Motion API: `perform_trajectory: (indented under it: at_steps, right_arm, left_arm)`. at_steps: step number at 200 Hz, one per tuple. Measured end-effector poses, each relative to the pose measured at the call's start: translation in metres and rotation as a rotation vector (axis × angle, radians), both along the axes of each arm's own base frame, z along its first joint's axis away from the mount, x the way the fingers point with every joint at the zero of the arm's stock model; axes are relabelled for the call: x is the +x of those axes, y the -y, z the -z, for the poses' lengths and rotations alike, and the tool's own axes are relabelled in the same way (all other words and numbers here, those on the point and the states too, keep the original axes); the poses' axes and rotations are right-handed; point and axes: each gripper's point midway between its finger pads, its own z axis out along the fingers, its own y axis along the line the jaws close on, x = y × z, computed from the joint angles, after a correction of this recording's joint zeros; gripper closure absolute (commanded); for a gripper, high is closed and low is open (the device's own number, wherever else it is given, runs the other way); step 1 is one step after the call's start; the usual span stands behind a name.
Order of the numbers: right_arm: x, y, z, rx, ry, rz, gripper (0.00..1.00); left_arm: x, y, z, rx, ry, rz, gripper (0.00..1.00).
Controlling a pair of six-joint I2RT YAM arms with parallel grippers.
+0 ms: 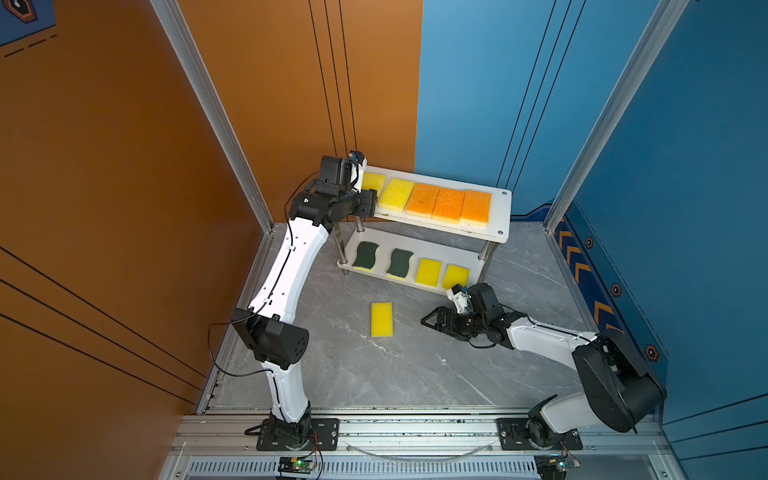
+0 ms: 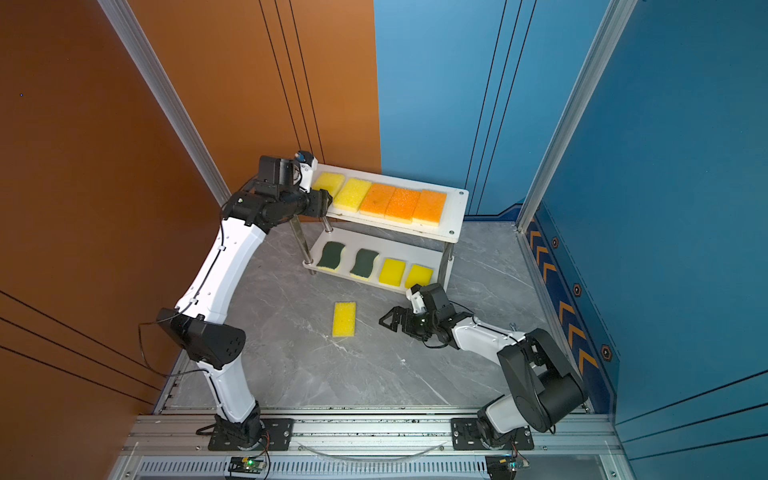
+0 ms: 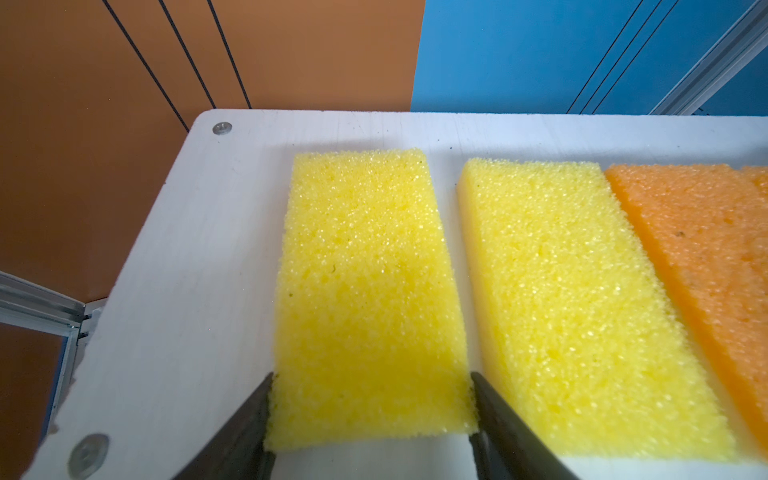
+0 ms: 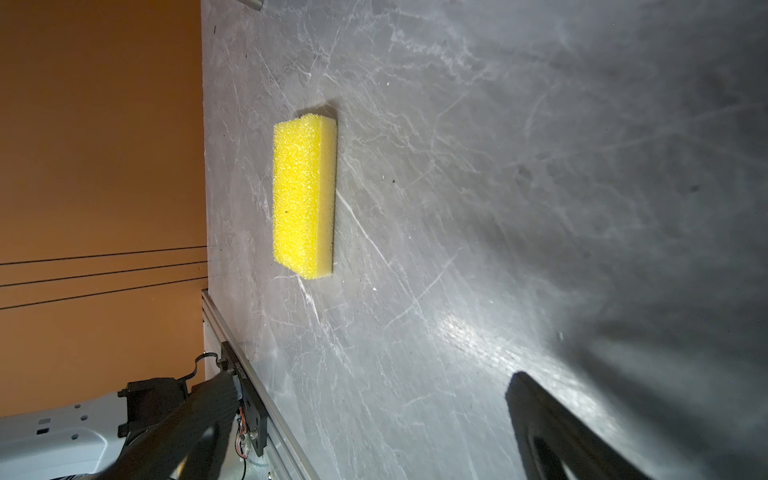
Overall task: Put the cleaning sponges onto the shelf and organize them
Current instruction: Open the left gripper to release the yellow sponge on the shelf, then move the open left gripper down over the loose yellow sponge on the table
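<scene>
One yellow sponge (image 1: 382,319) lies on the table, no readable labels

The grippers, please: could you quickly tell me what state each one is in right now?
Left gripper: closed on the end yellow sponge lying on the shelf.
Right gripper: open, empty, near the yellow sponge on the table.

Top board: two yellow sponges (image 1: 398,194) and three orange-topped sponges (image 1: 448,204) lay flat in a row on the shelf (image 1: 500,216).
Lower board: two green scouring pads (image 1: 365,255) — then two yellow blocks (image 1: 429,272).
Table: one yellow sponge (image 1: 382,318) — flat, apart.
</scene>
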Motion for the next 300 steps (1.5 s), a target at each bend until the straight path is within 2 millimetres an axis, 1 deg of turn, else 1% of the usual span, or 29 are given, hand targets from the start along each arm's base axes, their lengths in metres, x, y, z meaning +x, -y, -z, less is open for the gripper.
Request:
perform_trajectory:
  at_steps: [65, 99, 243, 300]
  right_arm:
    - [0.0000, 0.0000, 0.0000, 0.000, 0.000, 0.000, 0.00]
    - [0.0001, 0.0000, -0.0001, 0.000, 0.000, 0.000, 0.00]
    - [0.0000, 0.0000, 0.0001, 0.000, 0.000, 0.000, 0.00]
    - [0.0000, 0.0000, 0.0000, 0.000, 0.000, 0.000, 0.00]
  left_arm:
    - [-0.0002, 0.0007, 0.0000, -0.002, -0.001, 0.003, 0.31]
    - [-0.0003, 0.0008, 0.0000, -0.002, -0.001, 0.003, 0.26]
    - [-0.0001, 0.0004, 0.0000, -0.005, -0.002, -0.001, 0.21]
    - [0.0000, 0.0003, -0.0001, -0.007, -0.002, -0.004, 0.17]
